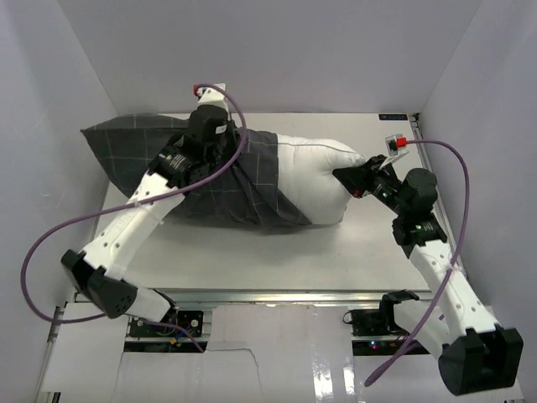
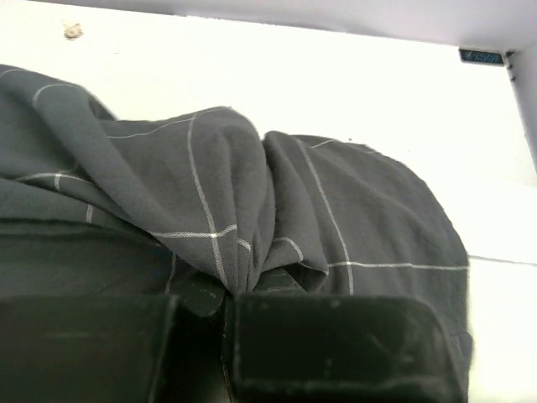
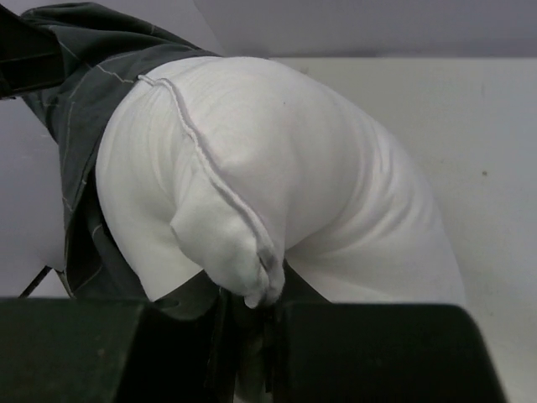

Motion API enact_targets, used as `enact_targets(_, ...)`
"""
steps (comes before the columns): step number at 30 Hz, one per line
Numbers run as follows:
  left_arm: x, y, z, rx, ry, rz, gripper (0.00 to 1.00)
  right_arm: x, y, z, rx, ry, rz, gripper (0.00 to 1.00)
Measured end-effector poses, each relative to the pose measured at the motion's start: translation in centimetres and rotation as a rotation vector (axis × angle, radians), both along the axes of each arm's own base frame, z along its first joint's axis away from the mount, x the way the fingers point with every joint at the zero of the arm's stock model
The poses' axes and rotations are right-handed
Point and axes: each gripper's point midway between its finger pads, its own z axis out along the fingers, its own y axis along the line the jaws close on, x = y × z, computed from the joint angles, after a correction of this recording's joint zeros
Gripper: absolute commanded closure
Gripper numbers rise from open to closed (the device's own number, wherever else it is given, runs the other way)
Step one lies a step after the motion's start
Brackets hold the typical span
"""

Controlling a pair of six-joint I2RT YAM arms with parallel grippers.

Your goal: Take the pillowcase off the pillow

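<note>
L claw (image 2: 225, 304) pressed together, pinching a fold of the pillowcase (image 2: 252, 210); cloth bunches up just ahead of it. R claw (image 3: 252, 311) pinches a corner of the pillow (image 3: 294, 168). The pillow bulges right in front, w/ the pillowcase covering its far end. Purple cable (image 1: 237, 126) loops by the L wrist. Table (image 1: 277, 252) under both.

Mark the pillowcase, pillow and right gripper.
pillowcase (image 1: 262, 186): top view, wrinkled checked cloth at its right end.
pillow (image 3: 319, 168): right wrist view, bare bulging middle.
right gripper (image 3: 249, 336): right wrist view, narrow gap between its fingers, pinching the white corner.
</note>
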Motion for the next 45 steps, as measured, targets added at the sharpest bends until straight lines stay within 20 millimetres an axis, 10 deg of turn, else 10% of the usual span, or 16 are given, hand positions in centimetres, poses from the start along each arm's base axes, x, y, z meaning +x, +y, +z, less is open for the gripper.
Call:
enact_targets(2,2.0,-1.3,-1.4,0.035,0.031,-0.025,0.7,2.1,0.1,-2.9,-0.006,0.116,-0.026,0.92)
enact_targets(3,3.2,-1.9,-2.6,0.056,0.052,-0.043,0.38,3.0,0.0,-4.5,-0.011,0.174,-0.039,0.92)
enact_targets(5,5.6,-3.4,-4.6,0.082,0.079,-0.081,0.2,5.2,0.2,-8.2,-0.016,0.313,-0.055,0.92)
enact_targets(10,9.9,-5.5,-7.8,0.144,0.1,-0.145,0.13,10.9,0.4,-9.4,0.02,0.398,-0.095,0.92)
enact_targets(15,8.0,-5.4,-5.4,0.135,0.067,-0.176,0.13,12.2,0.1,-9.6,0.025,0.403,-0.126,0.92)
enact_targets(21,0.0,-8.0,-4.8,0.113,0.048,-0.298,0.14,12.7,-0.3,-9.1,0.001,0.371,-0.147,0.92)
enact_targets(27,-4.7,-11.2,-10.6,0.153,0.137,-0.362,0.17,12.9,-1.0,-9.3,-0.013,0.368,-0.165,0.92)
enact_targets(34,-3.4,-9.7,-16.6,0.264,0.208,-0.184,0.23,12.2,-1.3,-8.6,-0.025,0.358,-0.162,0.92)
enact_targets(39,-1.9,-8.8,-18.0,0.307,0.196,-0.084,0.65,12.2,-1.8,-8.5,-0.031,0.352,-0.162,0.92)
enact_targets(41,-1.5,-8.5,-17.9,0.296,0.189,-0.06,1.0,12.2,-2.1,-8.6,-0.029,0.353,-0.166,0.92)
enact_targets(45,-0.6,-7.1,-17.3,0.284,0.159,0.009,1.0,12.3,-3.3,-8.7,-0.023,0.36,-0.184,0.92)
